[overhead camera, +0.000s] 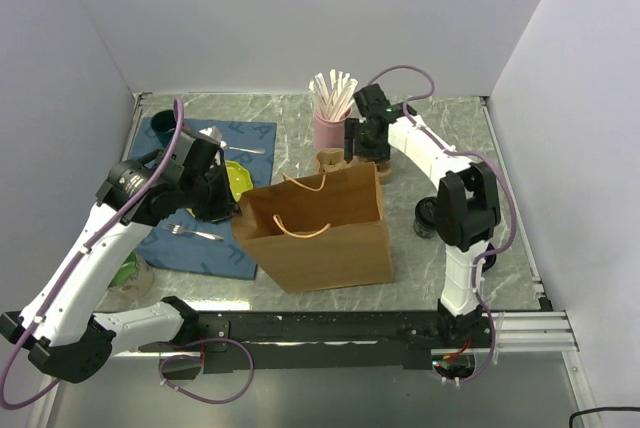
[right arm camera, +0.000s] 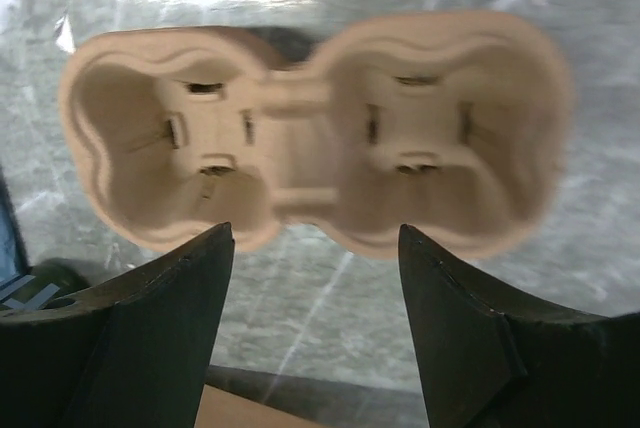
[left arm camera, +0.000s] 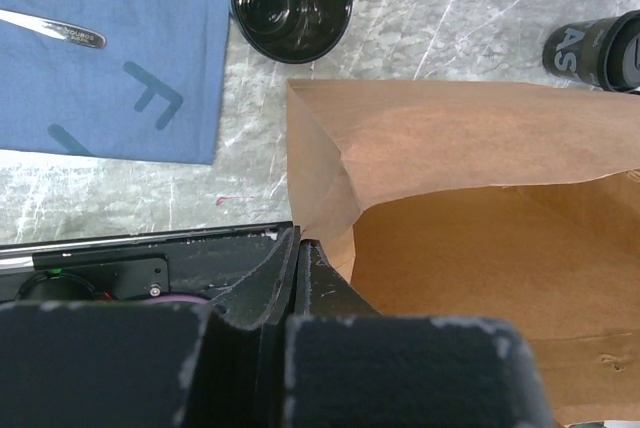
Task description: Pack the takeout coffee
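The brown paper bag stands open mid-table. My left gripper is shut on the bag's left rim, and its fingertips pinch the paper edge. A beige two-cup pulp carrier lies on the marble behind the bag. My right gripper hovers over the carrier's near edge, open, with nothing between its fingers. One black cup stands open and empty beside the bag. A second black cup sits to the bag's right.
A pink cup of wooden stirrers stands just behind the carrier. On the left a blue mat carries a yellow-green plate, a fork and a dark cup. White walls enclose the table.
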Tool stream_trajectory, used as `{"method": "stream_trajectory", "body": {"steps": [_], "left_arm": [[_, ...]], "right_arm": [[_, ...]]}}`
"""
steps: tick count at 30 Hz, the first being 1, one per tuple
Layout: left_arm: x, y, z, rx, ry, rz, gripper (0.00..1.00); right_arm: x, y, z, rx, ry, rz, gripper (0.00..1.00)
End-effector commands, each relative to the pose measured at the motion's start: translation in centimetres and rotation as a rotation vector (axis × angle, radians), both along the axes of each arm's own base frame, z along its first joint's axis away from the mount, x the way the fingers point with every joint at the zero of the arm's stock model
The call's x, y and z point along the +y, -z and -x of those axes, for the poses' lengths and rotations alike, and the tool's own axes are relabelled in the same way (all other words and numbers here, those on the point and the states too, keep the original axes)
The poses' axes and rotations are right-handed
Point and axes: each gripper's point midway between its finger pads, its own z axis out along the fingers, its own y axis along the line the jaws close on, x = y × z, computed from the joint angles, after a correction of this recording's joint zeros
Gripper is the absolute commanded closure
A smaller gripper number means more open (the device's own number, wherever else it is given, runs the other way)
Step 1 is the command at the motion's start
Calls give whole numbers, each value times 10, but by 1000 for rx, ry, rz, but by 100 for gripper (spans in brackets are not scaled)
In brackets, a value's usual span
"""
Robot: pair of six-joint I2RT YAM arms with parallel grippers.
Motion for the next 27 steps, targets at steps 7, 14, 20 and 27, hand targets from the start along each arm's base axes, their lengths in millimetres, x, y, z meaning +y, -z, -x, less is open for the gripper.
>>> {"method": "stream_trajectory", "body": {"steps": [7, 14, 20, 27], "left_arm": [[-1, -29, 2, -55, 23, 49, 99], [-12, -14, 13, 7, 49, 110, 99], [-9, -5, 17, 9, 38, 110, 98], [-9, 1, 17, 25, 31, 107, 96]], "right_arm": [[28, -20, -35, -121, -23, -68, 25], [26, -9, -42, -113, -28, -26, 25], [24, 4, -46, -83, -32, 4, 25], [26, 16, -48, -73, -28, 19, 27]]}}
